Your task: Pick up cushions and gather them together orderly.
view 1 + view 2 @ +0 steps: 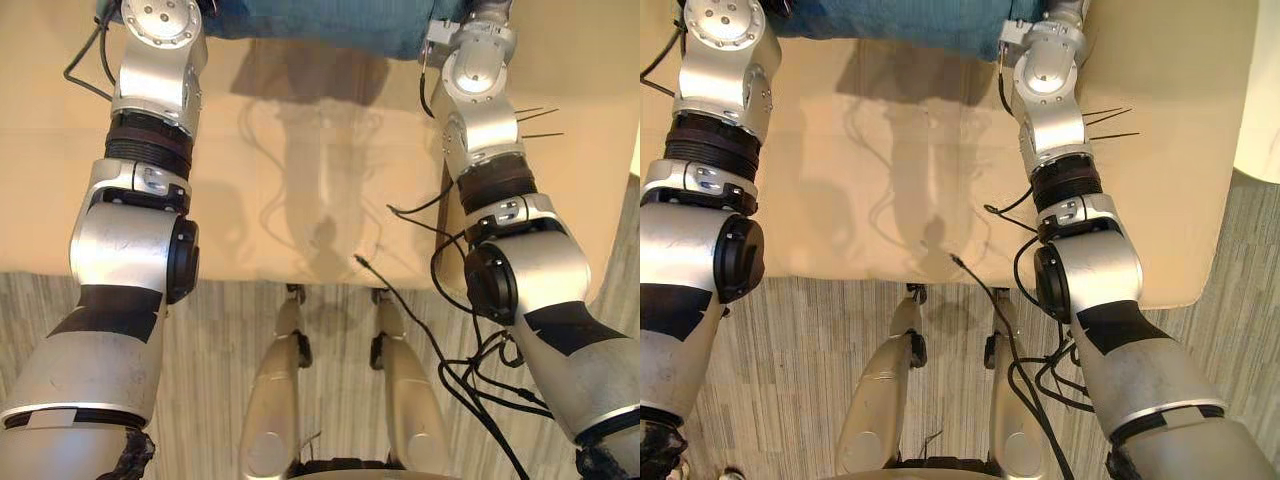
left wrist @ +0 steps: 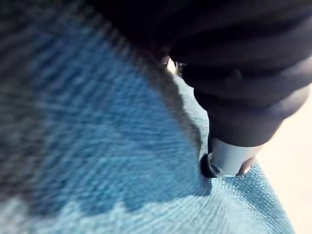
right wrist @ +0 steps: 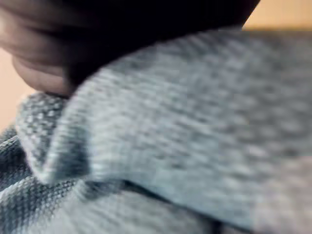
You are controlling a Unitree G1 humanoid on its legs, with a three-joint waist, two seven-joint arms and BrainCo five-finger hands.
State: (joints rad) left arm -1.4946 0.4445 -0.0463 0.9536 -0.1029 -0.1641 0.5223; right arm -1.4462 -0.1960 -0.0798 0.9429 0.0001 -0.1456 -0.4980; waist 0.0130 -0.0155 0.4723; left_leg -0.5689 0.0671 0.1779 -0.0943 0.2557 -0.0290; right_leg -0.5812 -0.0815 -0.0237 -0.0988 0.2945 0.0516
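A blue woven cushion (image 1: 320,25) lies across the far edge of the eye views, with a dark shadow on the tan surface just below it. Both arms reach forward to it, the left arm to its left end and the right arm to its right end. In the left wrist view my left hand (image 2: 243,73) rests right against the blue cloth (image 2: 97,146). My right hand (image 3: 122,19) sits over a folded edge and corner of the same cloth (image 3: 185,122) in the right wrist view.
The cushion sits over a wide tan padded surface (image 1: 330,180) whose front edge runs across the middle of the eye views. Grey striped flooring (image 1: 220,340) lies nearer to me. A white object (image 1: 1265,120) stands at the far right edge.
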